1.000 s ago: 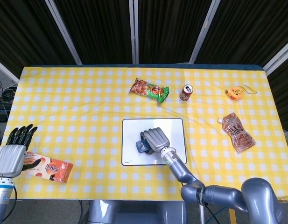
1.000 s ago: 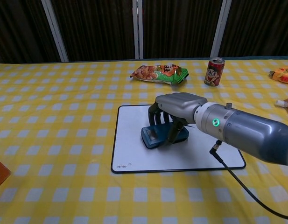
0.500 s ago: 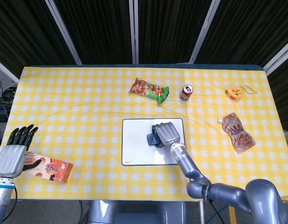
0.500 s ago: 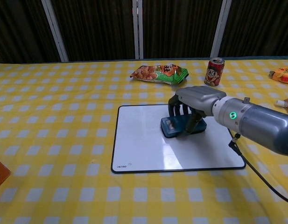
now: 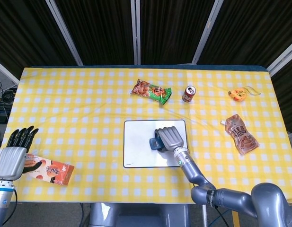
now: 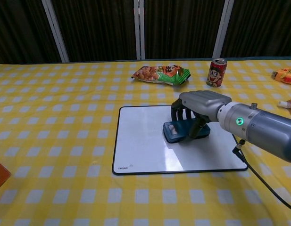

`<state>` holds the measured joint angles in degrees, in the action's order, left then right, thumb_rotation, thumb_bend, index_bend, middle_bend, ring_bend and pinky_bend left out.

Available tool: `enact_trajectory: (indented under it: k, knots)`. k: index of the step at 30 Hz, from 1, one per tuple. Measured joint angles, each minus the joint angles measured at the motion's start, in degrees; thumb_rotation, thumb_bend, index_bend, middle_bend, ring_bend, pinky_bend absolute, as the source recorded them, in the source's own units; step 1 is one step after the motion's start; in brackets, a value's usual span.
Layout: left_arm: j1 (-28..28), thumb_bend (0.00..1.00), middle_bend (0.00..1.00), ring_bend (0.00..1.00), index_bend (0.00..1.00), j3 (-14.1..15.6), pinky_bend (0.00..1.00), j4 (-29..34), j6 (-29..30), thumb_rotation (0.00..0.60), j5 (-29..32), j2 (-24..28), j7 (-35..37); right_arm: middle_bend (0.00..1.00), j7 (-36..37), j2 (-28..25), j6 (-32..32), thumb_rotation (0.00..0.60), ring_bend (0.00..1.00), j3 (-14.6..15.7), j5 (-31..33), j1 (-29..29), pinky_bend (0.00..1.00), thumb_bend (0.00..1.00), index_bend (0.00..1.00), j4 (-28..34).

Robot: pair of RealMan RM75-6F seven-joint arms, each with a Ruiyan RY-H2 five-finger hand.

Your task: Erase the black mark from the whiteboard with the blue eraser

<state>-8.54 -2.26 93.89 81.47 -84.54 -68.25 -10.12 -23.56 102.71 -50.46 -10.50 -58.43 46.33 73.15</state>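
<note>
Right hand (image 6: 198, 104) grips the blue eraser (image 6: 183, 130) from above, fingers curled over it, pressing it flat on the whiteboard (image 6: 140, 146) right of centre. Its long axis runs left-right. No black mark shows. Left hand (image 5: 12, 158), fingers apart, is well away left.

right hand (image 6: 198, 109) covers most of the blue eraser (image 6: 176, 131) – its left and right ends show, contact face on the whiteboard (image 6: 140, 146) hidden. left hand (image 5: 12, 158) overlaps the orange snack packet (image 5: 53, 171); chest view cuts that packet at the left edge – touching or not, can't tell.
</note>
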Motion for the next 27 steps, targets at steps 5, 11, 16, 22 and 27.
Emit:
enact_trajectory:
  k: [5, 11, 16, 22, 27]
  knots:
    - [-0.03, 0.03, 0.00, 0.00, 0.00, 0.00, 0.00, -0.18, -0.12, 0.600, 0.18, 0.02, 0.22, 0.69, 0.32, 1.11, 0.45, 0.600, 0.71, 1.88, -3.63, 0.41, 0.76, 0.18, 0.82, 3.36]
    - [-0.01, 0.03, 0.00, 0.00, 0.00, 0.00, 0.00, -0.20, -0.02, 0.600, 0.16, 0.08, 0.43, 0.69, -1.07, 2.30, 0.51, 0.600, 0.71, 2.77, -4.94, 1.02, 0.76, 0.18, 0.82, 4.56]
    - [0.01, 0.03, 0.00, 0.00, 0.00, -0.07, 0.00, -0.33, 0.01, 0.600, 0.36, 0.09, 0.60, 0.69, -1.67, 2.70, 0.17, 0.600, 0.71, 1.88, -3.71, 1.11, 0.76, 0.18, 0.82, 2.12]
    - [-0.13, 0.03, 0.00, 0.00, 0.00, -0.06, 0.00, -0.51, -0.36, 0.600, 0.64, -0.14, 0.24, 0.69, -0.96, 2.72, -0.27, 0.600, 0.71, 0.81, -2.98, 0.85, 0.76, 0.18, 0.82, -1.85]
    - [-0.25, 0.03, 0.00, 0.00, 0.00, -0.05, 0.00, -0.63, -0.67, 0.600, 0.94, -0.34, -0.10, 0.69, -0.14, 2.24, -0.19, 0.600, 0.71, -0.03, -2.04, 0.47, 0.76, 0.18, 0.82, -4.95]
